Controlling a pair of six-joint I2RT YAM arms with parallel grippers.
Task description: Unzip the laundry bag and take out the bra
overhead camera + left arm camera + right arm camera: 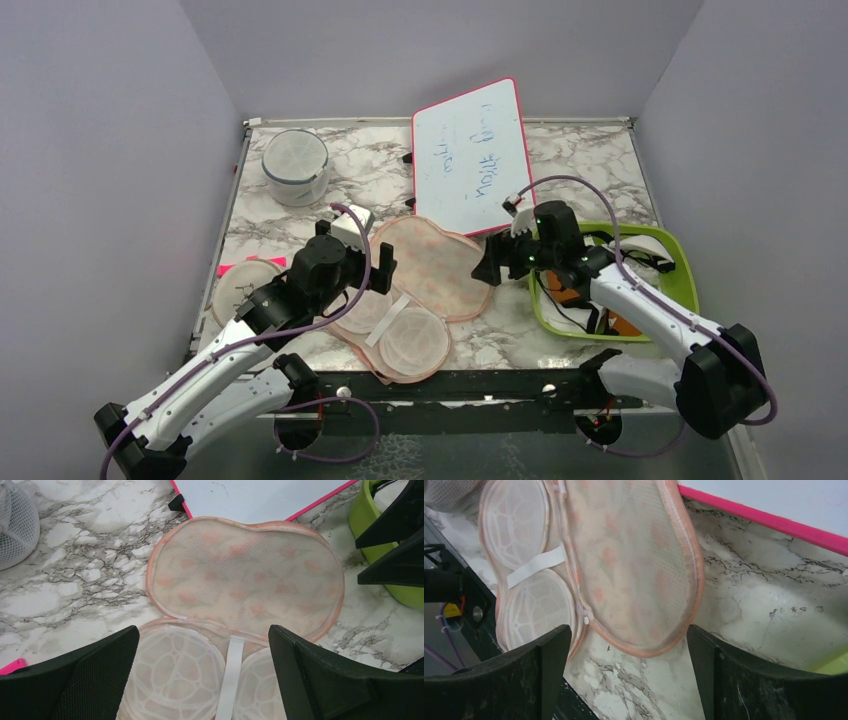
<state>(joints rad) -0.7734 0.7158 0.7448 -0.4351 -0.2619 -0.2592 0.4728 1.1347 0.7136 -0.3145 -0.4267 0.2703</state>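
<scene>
The peach-pink laundry bag [440, 268] lies unzipped at the table's middle. Its lid half is folded back toward the whiteboard. The near half [400, 340] shows two white round mesh cups and a white strap [231, 675]. My left gripper [385, 268] hovers open over the bag's left side, its jaws [205, 675] wide above the cups. My right gripper [490, 265] stands open beside the lid's right edge [634, 565], nothing between its fingers [629, 675]. The zip pull [586, 617] rests at the bag's waist. The rust-orange bra [562, 292] lies in the green basket, partly hidden by my right arm.
The green basket [683, 270] at the right holds white garments with black straps. A pink-framed whiteboard [470, 155] leans at the back. A round white mesh cylinder [296, 165] stands at the back left. A white disc pouch [243, 290] lies at the left edge.
</scene>
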